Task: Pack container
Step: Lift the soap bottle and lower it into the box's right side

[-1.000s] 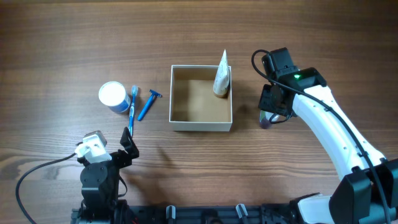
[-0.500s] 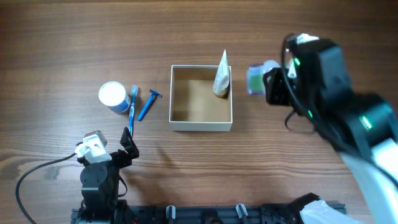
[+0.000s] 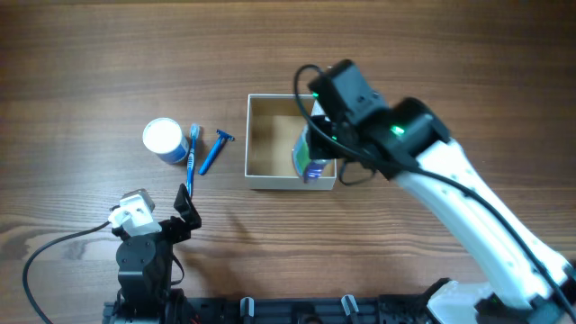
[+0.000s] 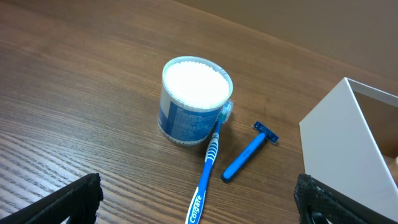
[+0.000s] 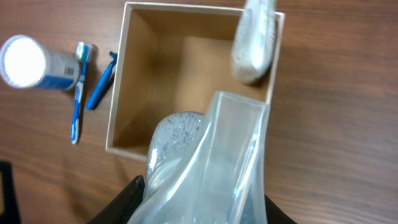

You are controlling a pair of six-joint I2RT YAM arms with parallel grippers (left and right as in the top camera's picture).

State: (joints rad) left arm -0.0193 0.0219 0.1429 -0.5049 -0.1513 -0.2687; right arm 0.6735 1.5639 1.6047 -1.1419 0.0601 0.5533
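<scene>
The container (image 3: 260,179) is a square white-walled box with a brown inside, at the table's middle; it also shows in the right wrist view (image 5: 130,74) and the left wrist view (image 4: 348,149). A white tube (image 5: 254,40) leans in its far right corner. My right gripper (image 3: 314,155) is shut on a clear squeeze tube (image 5: 211,168) and holds it above the container's right front part. My left gripper (image 4: 199,202) is open and empty, low near the table's front left.
Left of the container lie a round blue jar with a white lid (image 3: 163,139), a blue toothbrush (image 3: 191,156) and a blue razor (image 3: 214,150); all three show in the left wrist view, the toothbrush nearest.
My right gripper lifted the clear tube from the table right of the container and carried it left, to above the container. The left arm has not moved.
</scene>
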